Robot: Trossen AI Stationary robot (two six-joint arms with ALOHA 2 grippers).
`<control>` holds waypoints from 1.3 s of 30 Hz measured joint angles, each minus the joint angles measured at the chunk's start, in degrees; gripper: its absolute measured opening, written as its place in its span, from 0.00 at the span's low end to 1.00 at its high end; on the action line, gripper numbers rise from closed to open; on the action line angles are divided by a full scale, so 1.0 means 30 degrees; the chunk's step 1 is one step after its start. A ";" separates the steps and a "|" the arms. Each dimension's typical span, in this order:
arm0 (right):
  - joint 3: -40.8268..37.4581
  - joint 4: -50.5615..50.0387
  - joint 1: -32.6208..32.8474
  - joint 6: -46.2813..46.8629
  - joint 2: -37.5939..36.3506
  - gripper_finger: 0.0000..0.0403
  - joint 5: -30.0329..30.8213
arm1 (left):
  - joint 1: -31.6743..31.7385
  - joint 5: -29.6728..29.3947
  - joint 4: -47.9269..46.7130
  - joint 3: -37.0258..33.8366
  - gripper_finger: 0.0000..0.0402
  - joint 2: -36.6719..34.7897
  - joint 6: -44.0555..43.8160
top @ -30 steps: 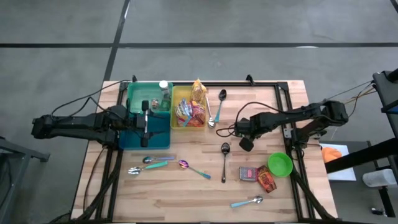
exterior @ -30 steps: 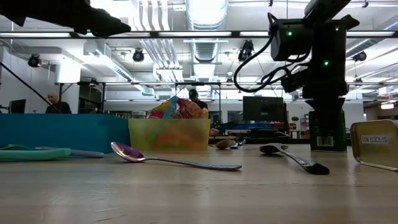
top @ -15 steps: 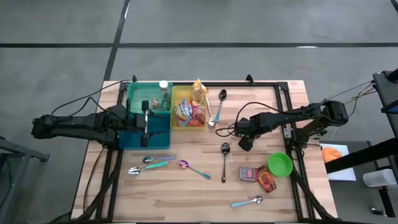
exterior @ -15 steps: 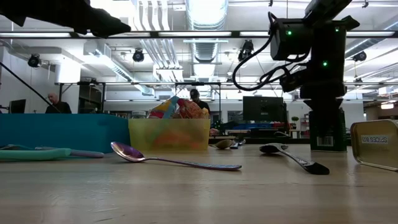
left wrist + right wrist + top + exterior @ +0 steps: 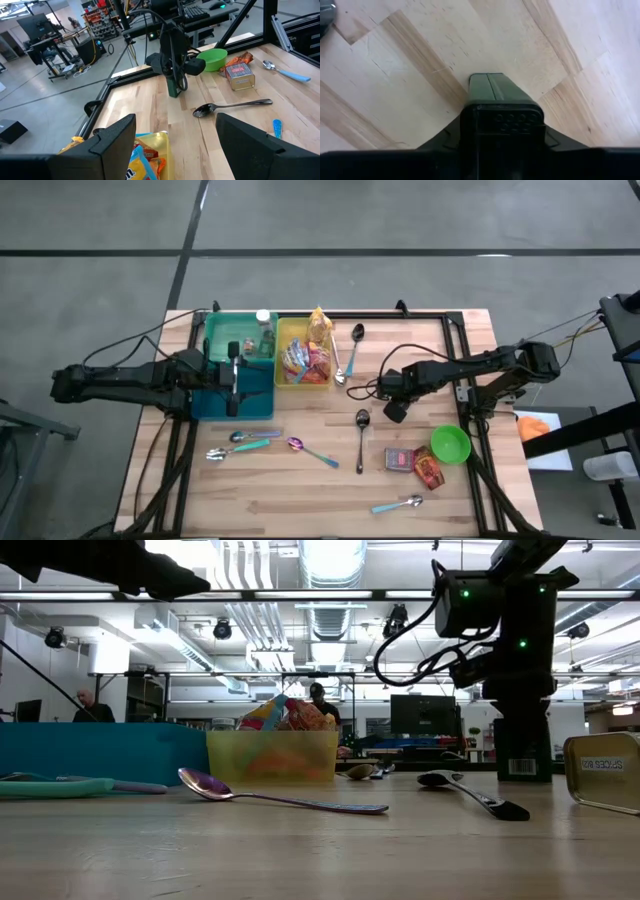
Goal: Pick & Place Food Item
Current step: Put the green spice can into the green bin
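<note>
So we're early on, I'd say: the right hand (image 5: 396,411) has come down over a dark green box (image 5: 522,740) standing on the counter (image 5: 300,480) right of middle, just right of a black spoon (image 5: 362,435), and its fingers look clamped on the box's top. Nothing lifted or placed yet. Box stands upright, long axis vertical, barcode end down. Carrying it left to the yellow bin (image 5: 303,380) is probably what's left. Left hand (image 5: 232,376) hovers open over the teal bin (image 5: 222,402).

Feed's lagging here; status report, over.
Right gripper closed on dark green box, upright on table. Left gripper open over teal bin. Black spoon beside box, not blocking.
</note>
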 joint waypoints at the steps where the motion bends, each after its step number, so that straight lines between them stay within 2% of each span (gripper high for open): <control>1: 0.0000 0.0037 0.0000 -0.0021 -0.0006 0.26 -0.0009 | -0.0003 0.0000 0.0000 0.0000 0.69 0.0000 0.0005; 16: 0.0000 0.0161 0.0000 -0.0008 -0.0042 0.29 -0.0164 | 0.0002 0.0000 0.0000 0.0000 0.69 0.0000 0.0049; 22: 0.0128 0.0514 0.0005 -0.0388 -0.0551 0.26 -0.0156 | 0.0002 0.0000 0.0000 0.0000 0.69 0.0000 0.0049; 33: 0.0328 0.3952 0.0007 -0.2385 -0.2810 0.30 -0.0146 | 0.0002 0.0000 -0.0071 0.0000 0.69 0.0000 0.0042; 39: 0.0321 0.7027 0.0007 -0.4691 -0.3526 0.26 -0.0142 | 0.0002 0.0000 -0.0182 0.0000 0.69 0.0000 -0.0003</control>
